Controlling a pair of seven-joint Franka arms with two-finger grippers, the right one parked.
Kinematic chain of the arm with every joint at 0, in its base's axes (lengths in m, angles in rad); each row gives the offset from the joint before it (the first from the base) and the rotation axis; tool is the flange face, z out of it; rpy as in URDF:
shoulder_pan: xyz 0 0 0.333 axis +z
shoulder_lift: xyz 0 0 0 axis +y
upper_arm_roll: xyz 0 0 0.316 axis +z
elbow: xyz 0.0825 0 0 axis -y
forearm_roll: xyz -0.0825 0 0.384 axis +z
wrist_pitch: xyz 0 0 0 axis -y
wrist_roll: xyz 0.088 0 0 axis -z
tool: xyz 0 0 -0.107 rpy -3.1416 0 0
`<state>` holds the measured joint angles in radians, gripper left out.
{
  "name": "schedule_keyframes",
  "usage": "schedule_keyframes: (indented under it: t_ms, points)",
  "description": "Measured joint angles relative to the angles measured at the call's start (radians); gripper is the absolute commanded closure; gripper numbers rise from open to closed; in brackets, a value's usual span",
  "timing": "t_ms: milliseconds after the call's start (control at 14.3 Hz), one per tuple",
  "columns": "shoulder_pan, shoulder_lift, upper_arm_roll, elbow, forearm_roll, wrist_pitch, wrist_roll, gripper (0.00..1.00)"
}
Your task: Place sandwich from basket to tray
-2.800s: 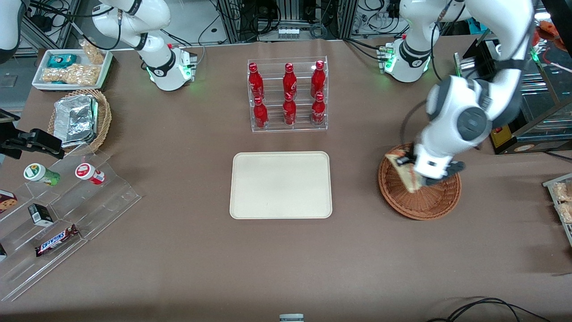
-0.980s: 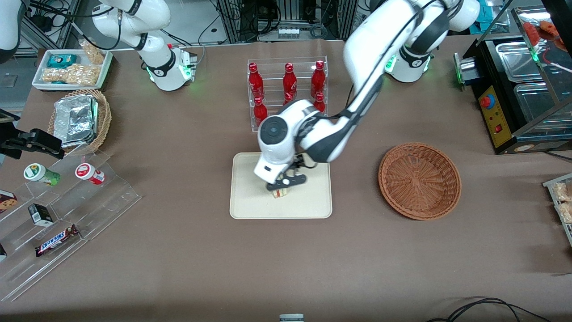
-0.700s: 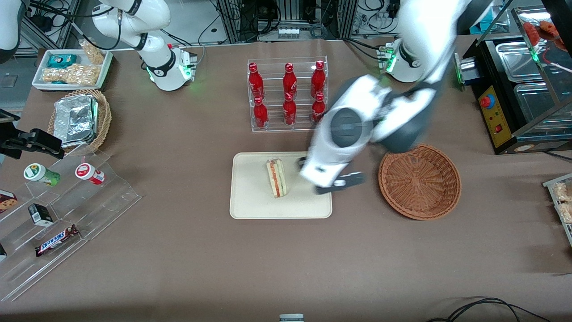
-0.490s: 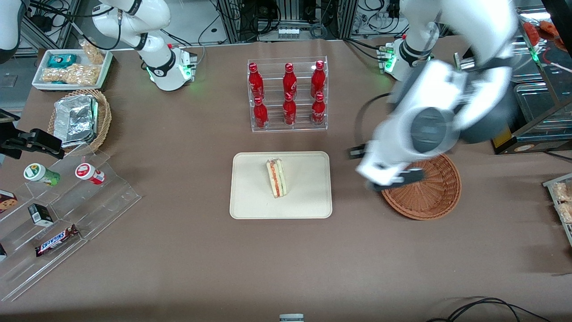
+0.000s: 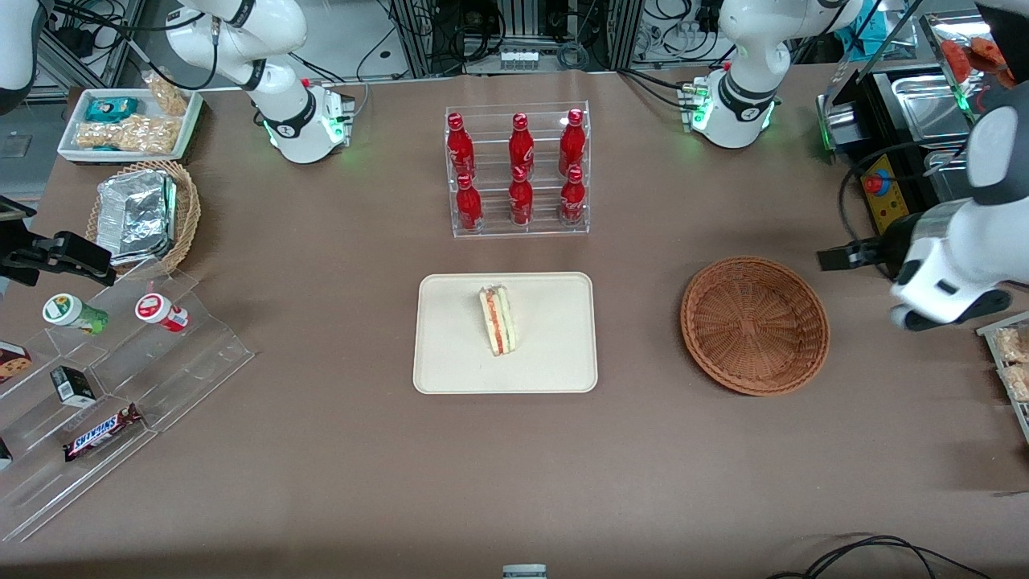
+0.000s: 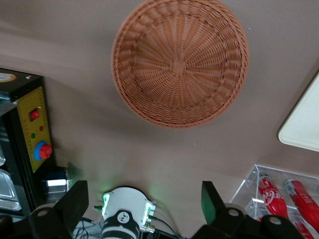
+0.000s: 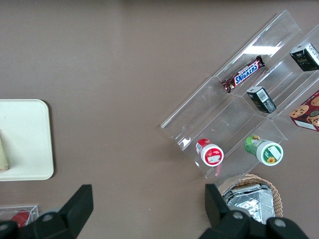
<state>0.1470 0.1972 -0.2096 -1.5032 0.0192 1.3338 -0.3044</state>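
Tray (image 7: 30,149) – sandwich; stepped rack (image 7: 234,99)

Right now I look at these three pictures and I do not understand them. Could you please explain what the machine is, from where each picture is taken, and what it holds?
These are robot arms bolted to a brown table. One picture looks at the table from the front; the other two come from cameras on the arms' wrists. The working arm's pincer is open, holds nothing, and hangs above the table beside the basket, toward that arm's end. The basket is empty. The sandwich lies on the cream tray. Farther from the front camera stands a clear rack of red bottles.
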Motion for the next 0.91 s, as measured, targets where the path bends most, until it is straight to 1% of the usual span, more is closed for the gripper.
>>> schedule_keyframes:
  t_ms: [140, 210, 350, 630, 910]
  points:
    - [0.002, -0.091, -0.002, -0.091, 0.01, 0.054, 0.007, 0.0]
    - [0.004, -0.13, -0.002, -0.115, 0.011, 0.06, 0.029, 0.0]
    - [0.008, -0.176, -0.001, -0.113, 0.012, 0.057, 0.069, 0.0]
    - [0.011, -0.187, -0.004, -0.039, 0.012, 0.046, 0.091, 0.0]
    - [0.012, -0.187, -0.004, -0.016, 0.012, 0.064, 0.091, 0.0]
